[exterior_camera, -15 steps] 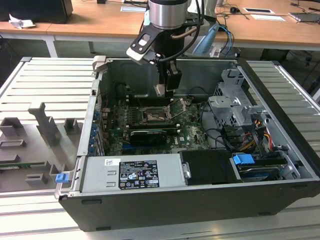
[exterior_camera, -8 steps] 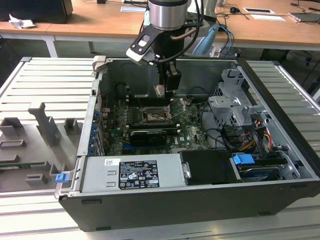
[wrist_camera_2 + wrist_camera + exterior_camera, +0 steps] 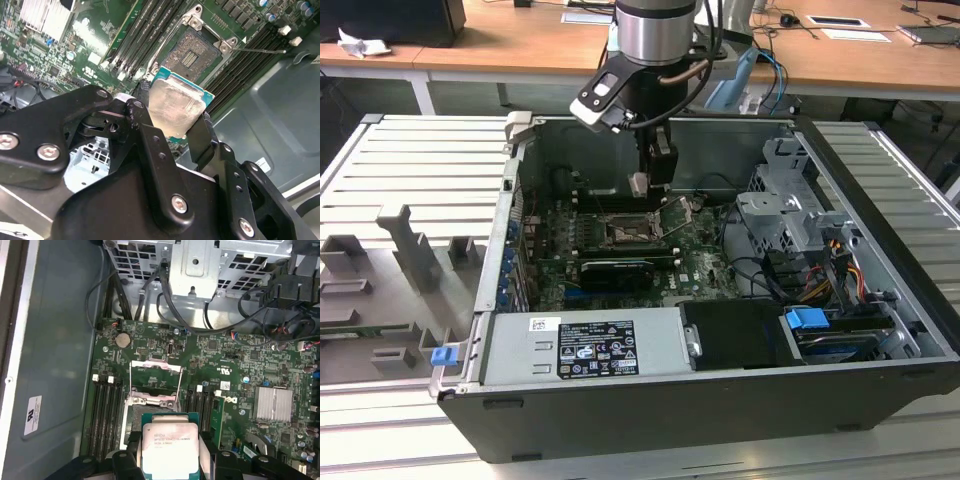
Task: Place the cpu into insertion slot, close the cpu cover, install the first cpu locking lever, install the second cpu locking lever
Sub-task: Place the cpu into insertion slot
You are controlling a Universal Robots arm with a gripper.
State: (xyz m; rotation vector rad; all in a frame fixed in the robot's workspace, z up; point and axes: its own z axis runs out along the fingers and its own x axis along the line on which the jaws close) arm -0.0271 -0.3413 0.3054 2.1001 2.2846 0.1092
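Exterior view: the arm drops into the open case point(image 3: 620, 415), which lies on the ribbed grey bench point(image 3: 420, 160). The claw point(image 3: 650, 182) hangs over the green board, and the cpu point(image 3: 639, 184) is a pale bit at its tip. The slot point(image 3: 623, 233) sits pretty much under it, uncovered. The cover point(image 3: 678, 212) is flipped up on the exterior view's right of the slot.

Second wrist view: the claw point(image 3: 172, 122) is pinched down on the cpu point(image 3: 176, 105), with a black finger point(image 3: 141, 117) against each side edge. The silver top faces the camera, with a strip of green edge showing. The cpu is up in the air, clear of the slot point(image 3: 192, 50), which is bare and has memory slots point(image 3: 145, 35) running along both sides.

First wrist view: same grip, with the cpu point(image 3: 167, 447) clamped in the claw point(image 3: 170, 465) and hovering near the slot point(image 3: 134, 412), partly hiding it. The cover point(image 3: 155, 382) stands open, and you can see the board through its window.
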